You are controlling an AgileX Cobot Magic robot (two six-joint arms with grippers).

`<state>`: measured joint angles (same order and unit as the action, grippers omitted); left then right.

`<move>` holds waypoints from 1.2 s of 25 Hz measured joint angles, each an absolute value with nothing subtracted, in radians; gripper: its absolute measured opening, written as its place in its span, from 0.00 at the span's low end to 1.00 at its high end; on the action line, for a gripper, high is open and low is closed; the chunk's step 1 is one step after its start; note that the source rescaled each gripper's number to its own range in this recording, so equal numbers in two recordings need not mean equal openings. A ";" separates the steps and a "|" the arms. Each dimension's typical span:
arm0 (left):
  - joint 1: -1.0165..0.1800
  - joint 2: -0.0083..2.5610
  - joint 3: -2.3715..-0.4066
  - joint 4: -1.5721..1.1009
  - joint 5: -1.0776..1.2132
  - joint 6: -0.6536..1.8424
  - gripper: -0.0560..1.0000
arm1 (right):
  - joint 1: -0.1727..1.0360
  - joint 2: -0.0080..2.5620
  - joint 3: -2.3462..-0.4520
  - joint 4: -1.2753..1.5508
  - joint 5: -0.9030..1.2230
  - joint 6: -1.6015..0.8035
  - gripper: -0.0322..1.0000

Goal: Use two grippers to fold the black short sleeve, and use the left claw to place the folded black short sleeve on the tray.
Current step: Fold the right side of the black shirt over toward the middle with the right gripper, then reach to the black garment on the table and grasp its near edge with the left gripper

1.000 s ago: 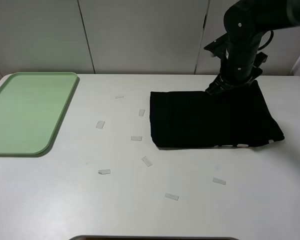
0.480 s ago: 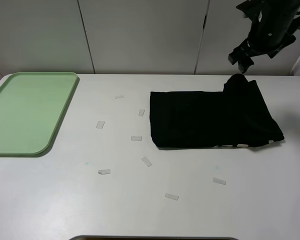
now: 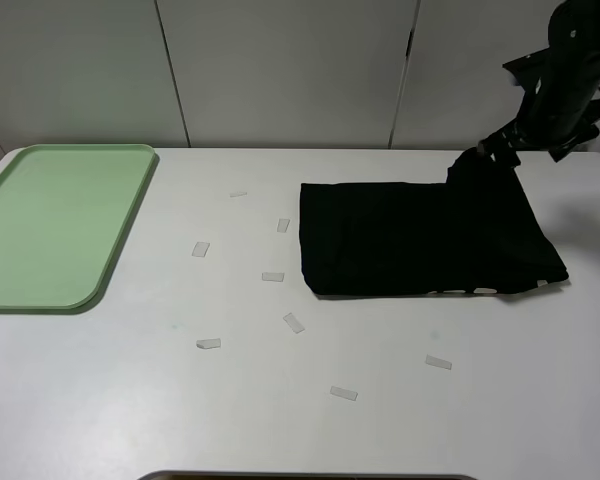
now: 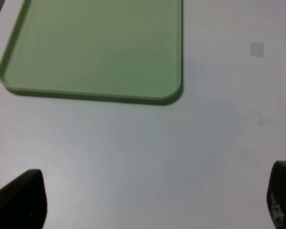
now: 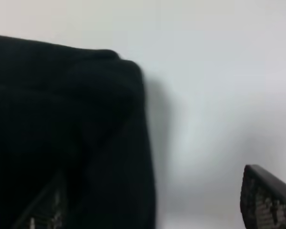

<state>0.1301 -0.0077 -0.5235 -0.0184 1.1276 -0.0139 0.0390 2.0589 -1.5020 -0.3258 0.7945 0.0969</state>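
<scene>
Two pairs of my fingers stand apart, clamped on nothing. My left claw (image 4: pixel 150 202) hangs over the smooth white table (image 3: pixel 130 400) near the tray (image 4: pixel 171 98), and my right claw (image 5: pixel 155 207) hangs by the shirt's far right corner. The black short sleeve (image 3: pixel 420 240) is soft matte cotton folded into a rough rectangle. Its long axis runs left to right, and that corner is bunched into a peak. It lies on the table, well apart from the pale green, round-cornered, low-rimmed plastic tray. Small white paper strips (image 3: pixel 272 276) lie scattered between them.
</scene>
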 joint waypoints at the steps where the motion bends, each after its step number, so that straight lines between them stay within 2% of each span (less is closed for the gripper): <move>1: 0.130 -0.008 -0.523 -0.018 1.128 -0.014 0.92 | 0.041 2.073 -1.502 -0.304 0.790 0.093 0.82; 8: 0.130 -0.008 -0.523 -0.018 1.128 -0.014 0.92 | 0.041 2.150 -1.502 -0.135 0.764 0.015 0.82; 17: 0.130 -0.008 -0.523 -0.018 1.126 -0.014 0.92 | 0.041 2.199 -1.504 -0.118 0.757 0.000 0.82; 30: 0.130 -0.008 -0.523 -0.018 1.126 -0.014 0.92 | 0.041 1.852 -1.505 -0.124 0.957 -0.005 0.82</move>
